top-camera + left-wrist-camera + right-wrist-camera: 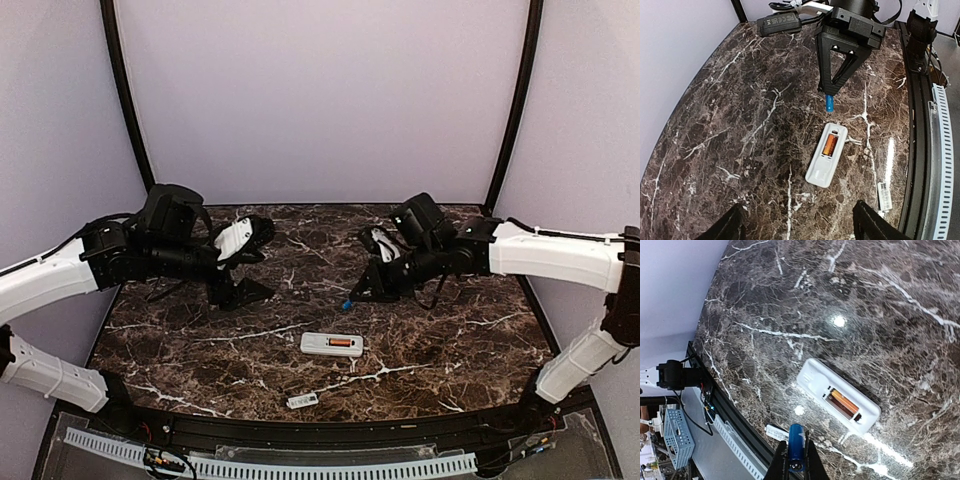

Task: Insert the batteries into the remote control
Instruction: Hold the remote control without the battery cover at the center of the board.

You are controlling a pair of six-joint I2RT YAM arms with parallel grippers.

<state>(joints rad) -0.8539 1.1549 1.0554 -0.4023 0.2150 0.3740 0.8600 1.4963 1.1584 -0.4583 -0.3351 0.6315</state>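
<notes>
The white remote control (332,344) lies back-up in the middle of the marble table, its compartment open. The orange-red battery (830,146) lies in one slot of the remote control (827,155); the slot beside it is empty. My right gripper (796,460) is shut on the blue battery (796,440), holding it above the table just behind the remote control (838,402). From above, the blue battery (346,303) pokes out below the right gripper (350,298). My left gripper (800,225) is open and empty, well to the left of the remote, fingers (735,225) spread wide.
The small loose white battery cover (302,400) lies near the table's front edge, in front of the remote. A black rail and a white perforated strip (300,465) run along the near edge. A blue basket (677,435) stands off the table.
</notes>
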